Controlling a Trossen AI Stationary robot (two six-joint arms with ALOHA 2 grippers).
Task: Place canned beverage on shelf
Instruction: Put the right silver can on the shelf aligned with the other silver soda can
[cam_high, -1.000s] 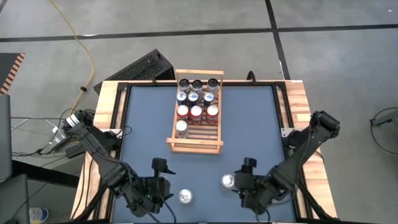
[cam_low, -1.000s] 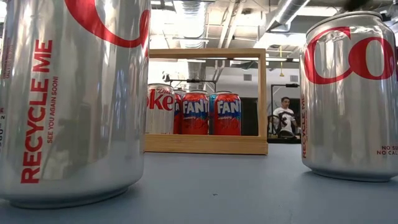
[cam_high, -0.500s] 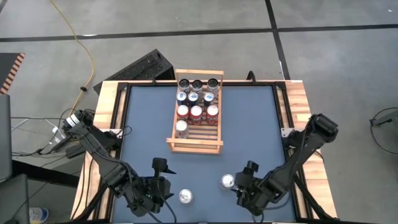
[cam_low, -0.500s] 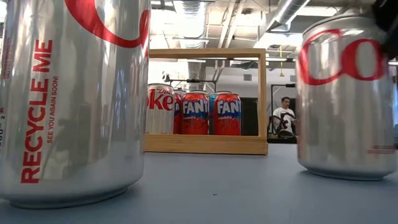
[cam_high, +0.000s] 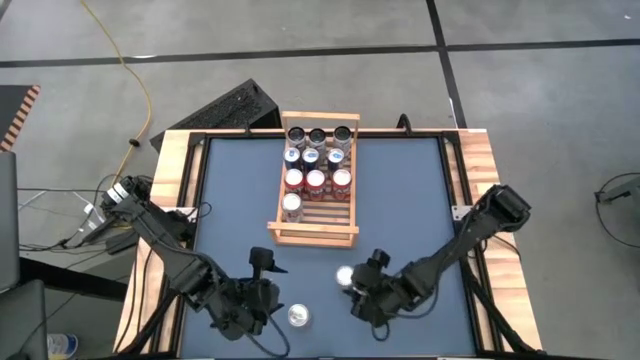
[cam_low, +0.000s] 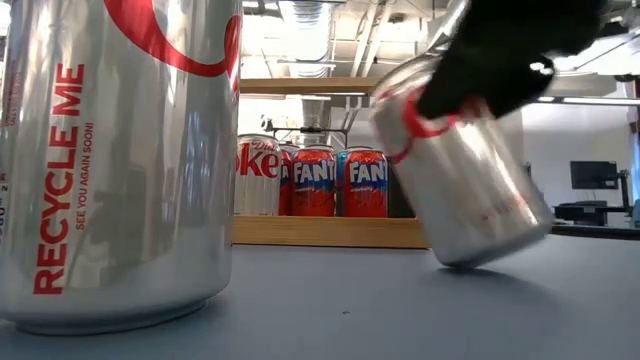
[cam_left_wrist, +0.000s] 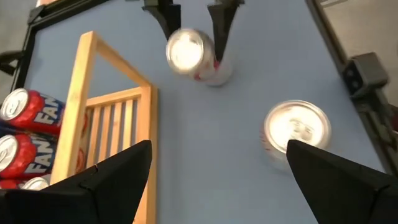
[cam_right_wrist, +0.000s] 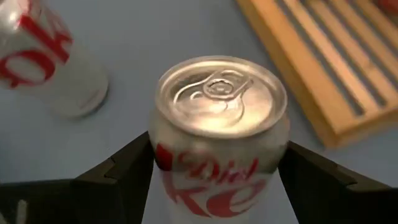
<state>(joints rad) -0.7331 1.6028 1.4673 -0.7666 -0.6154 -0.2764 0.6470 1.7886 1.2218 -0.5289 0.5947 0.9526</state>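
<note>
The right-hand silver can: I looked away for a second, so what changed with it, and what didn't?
The right gripper came down around the silver can, tipped it and moved it toward the shelf. The left gripper, the other can and the shelved cans stayed put.

Low view: big silver red-lettered can (cam_low: 115, 160) cut by top and left edges; tilted silver can (cam_low: 460, 165) motion-blurred, top hidden behind dark right gripper (cam_low: 505, 50). Light-wood slatted shelf (cam_low: 330, 232) partly blocked by both. High view: can labels too small, probably soda.

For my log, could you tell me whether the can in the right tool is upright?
Tipped: the Diet Coke can leans in the right tool.
</note>
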